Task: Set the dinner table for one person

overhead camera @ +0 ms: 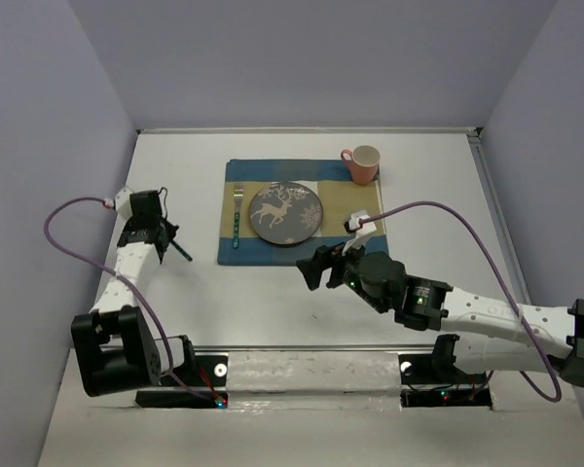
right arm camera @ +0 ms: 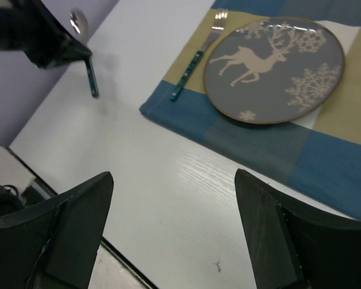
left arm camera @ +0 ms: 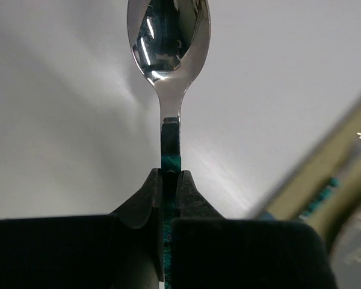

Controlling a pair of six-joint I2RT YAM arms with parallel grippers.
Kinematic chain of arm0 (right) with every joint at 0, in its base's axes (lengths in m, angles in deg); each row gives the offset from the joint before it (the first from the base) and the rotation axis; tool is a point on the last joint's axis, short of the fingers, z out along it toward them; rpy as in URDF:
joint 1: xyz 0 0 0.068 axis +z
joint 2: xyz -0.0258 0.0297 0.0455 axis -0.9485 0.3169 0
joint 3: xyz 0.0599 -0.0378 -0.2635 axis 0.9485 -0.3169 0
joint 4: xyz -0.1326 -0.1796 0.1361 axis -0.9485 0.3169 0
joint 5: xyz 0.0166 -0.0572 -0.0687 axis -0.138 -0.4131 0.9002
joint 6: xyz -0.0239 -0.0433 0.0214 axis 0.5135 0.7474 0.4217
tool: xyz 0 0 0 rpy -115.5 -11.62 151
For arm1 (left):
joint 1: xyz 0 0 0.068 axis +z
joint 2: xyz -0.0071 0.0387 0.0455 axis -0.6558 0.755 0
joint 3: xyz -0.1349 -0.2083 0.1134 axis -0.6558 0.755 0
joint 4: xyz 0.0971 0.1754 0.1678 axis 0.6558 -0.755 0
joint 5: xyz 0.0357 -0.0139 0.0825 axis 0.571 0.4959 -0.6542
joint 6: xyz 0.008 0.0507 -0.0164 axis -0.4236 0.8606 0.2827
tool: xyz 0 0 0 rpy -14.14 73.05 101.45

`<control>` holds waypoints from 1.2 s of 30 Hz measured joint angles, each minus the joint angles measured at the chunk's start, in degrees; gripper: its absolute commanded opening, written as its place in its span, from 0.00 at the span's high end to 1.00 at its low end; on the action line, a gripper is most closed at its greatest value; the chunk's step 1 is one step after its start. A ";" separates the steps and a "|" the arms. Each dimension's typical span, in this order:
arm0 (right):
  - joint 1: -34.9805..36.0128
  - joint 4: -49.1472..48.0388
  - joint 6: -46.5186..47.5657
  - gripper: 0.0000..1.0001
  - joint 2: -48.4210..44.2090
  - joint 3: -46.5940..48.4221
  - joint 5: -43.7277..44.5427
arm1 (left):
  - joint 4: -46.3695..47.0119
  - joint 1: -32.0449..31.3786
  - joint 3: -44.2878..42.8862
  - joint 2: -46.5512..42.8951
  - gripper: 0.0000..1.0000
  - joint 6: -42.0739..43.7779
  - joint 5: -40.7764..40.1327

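My left gripper [left arm camera: 170,174] is shut on the teal handle of a steel spoon [left arm camera: 168,36], whose bowl points away from the camera over the white dinner table [overhead camera: 273,311]. In the top view this gripper [overhead camera: 165,236] hangs left of the mat, with the spoon's handle [overhead camera: 182,252] sticking out of it. My right gripper [right arm camera: 173,177] is open and holds nothing, over bare table just in front of the mat. A grey deer plate [overhead camera: 285,213] lies on the blue and tan mat [overhead camera: 236,255], with a teal-handled fork [overhead camera: 237,216] to its left.
A pink mug [overhead camera: 363,163] stands at the mat's far right corner. Grey walls close in the table at the back and on both sides. A purple cable loops above the table from each arm.
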 measured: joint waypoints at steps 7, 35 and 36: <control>-5.46 10.34 -1.18 0.14 -4.07 -0.17 5.18 | 0.55 -27.85 -18.75 -1.79 1.00 0.48 -3.80; -12.70 31.93 -6.64 0.17 -23.87 -0.70 17.99 | -3.45 -56.74 -65.02 55.30 1.00 -3.32 -3.67; -12.70 32.11 -6.75 0.17 -23.87 -0.72 17.99 | -3.41 -56.74 -65.02 55.32 1.00 -3.65 -3.48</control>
